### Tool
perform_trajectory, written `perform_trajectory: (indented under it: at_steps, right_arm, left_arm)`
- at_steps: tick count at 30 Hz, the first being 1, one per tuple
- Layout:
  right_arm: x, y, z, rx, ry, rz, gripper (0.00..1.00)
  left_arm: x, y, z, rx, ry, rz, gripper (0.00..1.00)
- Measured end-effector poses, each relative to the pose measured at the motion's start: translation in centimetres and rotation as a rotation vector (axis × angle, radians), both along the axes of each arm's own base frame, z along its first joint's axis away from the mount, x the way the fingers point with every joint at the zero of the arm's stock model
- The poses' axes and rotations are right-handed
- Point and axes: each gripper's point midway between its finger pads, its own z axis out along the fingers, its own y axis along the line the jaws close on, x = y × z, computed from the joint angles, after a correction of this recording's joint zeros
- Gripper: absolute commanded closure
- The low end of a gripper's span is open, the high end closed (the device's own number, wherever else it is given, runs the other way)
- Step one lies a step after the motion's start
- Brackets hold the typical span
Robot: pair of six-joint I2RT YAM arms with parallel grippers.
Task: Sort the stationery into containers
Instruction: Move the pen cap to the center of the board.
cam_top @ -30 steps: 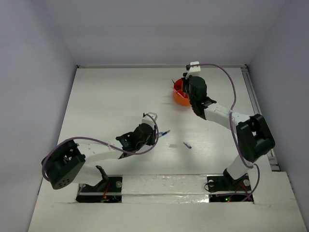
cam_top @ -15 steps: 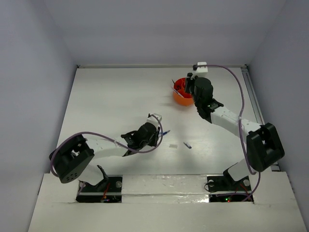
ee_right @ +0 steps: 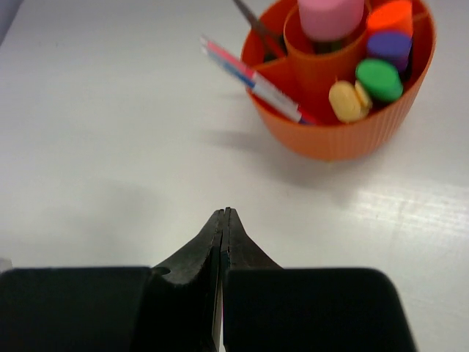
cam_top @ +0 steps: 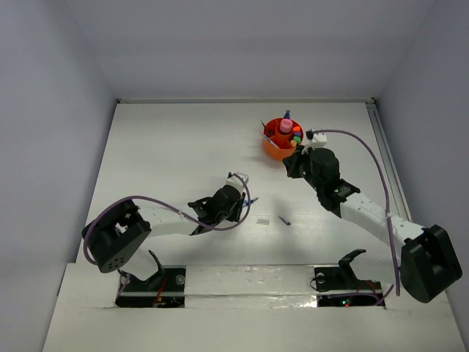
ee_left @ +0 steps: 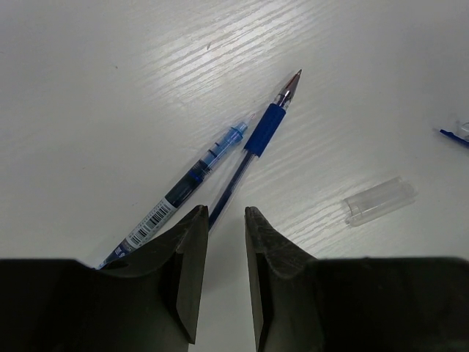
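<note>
Two thin blue pens lie side by side on the table, one with a dark blue grip (ee_left: 258, 138) and one with a barcode label (ee_left: 179, 192). My left gripper (ee_left: 225, 213) hangs just over their near ends, open by a narrow gap, and the dark-grip pen's tail reaches the gap. From above, the left gripper (cam_top: 244, 199) sits mid-table by the pens (cam_top: 253, 199). The orange tub (ee_right: 344, 139) holds a pink tube (ee_right: 330, 15), highlighters with orange, purple, green (ee_right: 379, 77) and yellow ends, and thin pens (ee_right: 256, 81). My right gripper (ee_right: 225, 211) is shut and empty, short of the tub (cam_top: 272, 152).
A clear pen cap (ee_left: 379, 199) lies right of the pens, seen from above as the cap (cam_top: 262, 220). A small blue piece (cam_top: 284, 220) rests beside it. A blue-capped item (cam_top: 287, 115) sticks up at the tub's far rim. The table's right edge has a rail (cam_top: 388, 169).
My right arm has drawn back from over the tub toward the near side and its jaws have shut. The left gripper has crept slightly right, nearer the pens.
</note>
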Motion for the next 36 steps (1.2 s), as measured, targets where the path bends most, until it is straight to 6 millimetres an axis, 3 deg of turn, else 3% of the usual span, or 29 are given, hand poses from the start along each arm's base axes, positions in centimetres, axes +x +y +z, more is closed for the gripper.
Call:
perform_trajectory:
  at_steps: [4,9,13,23,27,28,31,36]
  right_arm:
    - [-1.7,0.0,-1.6,0.016,0.059,0.031,1.00]
    - [-2.4,0.5,-1.4,0.040,0.077,0.060,0.98]
    - [-3.3,1.1,-1.7,0.060,0.110,0.101,0.90]
    - [-7.9,1.1,-5.6,0.040,0.342,0.185,0.75]
    - [-10.4,1.0,-6.8,0.045,0.449,0.217,0.80]
    - [-11.0,1.1,-7.1,0.050,0.476,0.229,0.87]
    - [-12.9,0.9,-8.4,0.056,0.565,0.242,0.97]
    - [-16.0,0.2,-11.0,0.049,0.721,0.239,0.97]
  left_arm:
    - [0.0,0.0,0.0,0.000,-0.002,-0.001,0.76]
    - [0.2,-0.2,-0.2,0.005,0.002,-0.001,0.76]
    - [0.1,-0.2,-0.6,0.014,0.009,-0.002,0.76]
    - [0.0,-0.2,-0.7,0.014,0.015,-0.007,0.77]
    - [-0.1,-0.3,-0.8,0.013,0.021,-0.013,0.78]
    - [-0.1,-0.4,-0.9,0.013,0.023,-0.015,0.78]
    - [-0.1,-0.5,-0.9,0.010,0.025,-0.019,0.80]
    - [-0.2,-0.8,-0.9,0.003,0.031,-0.028,0.90]
